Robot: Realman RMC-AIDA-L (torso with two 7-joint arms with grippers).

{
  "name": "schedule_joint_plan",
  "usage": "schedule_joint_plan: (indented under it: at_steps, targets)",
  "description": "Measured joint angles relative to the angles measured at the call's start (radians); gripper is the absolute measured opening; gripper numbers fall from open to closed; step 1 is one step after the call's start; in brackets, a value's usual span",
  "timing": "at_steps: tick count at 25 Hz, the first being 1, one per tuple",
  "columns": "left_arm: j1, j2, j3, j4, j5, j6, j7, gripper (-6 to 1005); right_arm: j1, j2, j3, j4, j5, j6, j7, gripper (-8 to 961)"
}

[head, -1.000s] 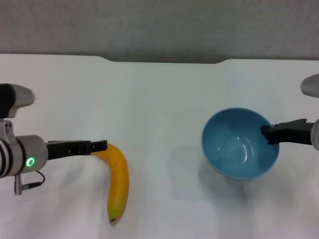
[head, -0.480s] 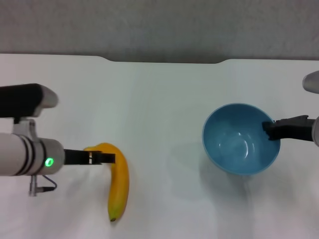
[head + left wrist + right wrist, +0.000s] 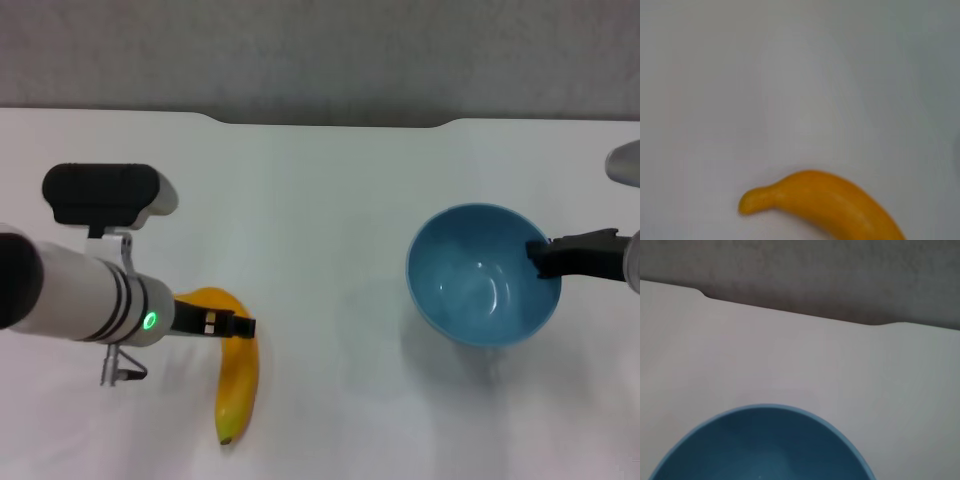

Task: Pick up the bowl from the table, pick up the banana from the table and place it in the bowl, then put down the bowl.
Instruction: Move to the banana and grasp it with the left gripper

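Observation:
The yellow banana [image 3: 240,385] lies on the white table [image 3: 330,200] at the front left, its dark tip toward me. My left gripper [image 3: 235,326] reaches in from the left and lies across the banana's upper curve near the stem. In the left wrist view the banana [image 3: 835,200] with its stubby stem fills the lower part. The light-blue bowl [image 3: 470,290] is at the right, held a little above the table over its shadow. My right gripper [image 3: 538,262] is shut on its right rim. Seen from the right wrist, the bowl [image 3: 765,445] is close up.
The table's far edge has a shallow notch [image 3: 330,122] against a grey wall. White tabletop lies between the banana and the bowl.
My left arm has swung right and toward me, bringing its gripper from the banana's stem end over its upper curve. The bowl has shifted slightly in the right gripper.

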Motion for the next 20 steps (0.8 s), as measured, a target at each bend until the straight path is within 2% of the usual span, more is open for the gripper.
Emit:
schedule_joint_plan:
  at_steps: [14, 20]
  targets:
    - [-0.037, -0.005, 0.015, 0.006, -0.026, -0.026, -0.046, 876, 0.0, 0.001, -0.003, -0.004, 0.001, -0.003, 0.0, 39]
    - [-0.027, -0.005, 0.025, 0.021, -0.025, -0.004, -0.058, 876, 0.0, 0.001, -0.022, -0.001, 0.001, -0.003, 0.003, 39]
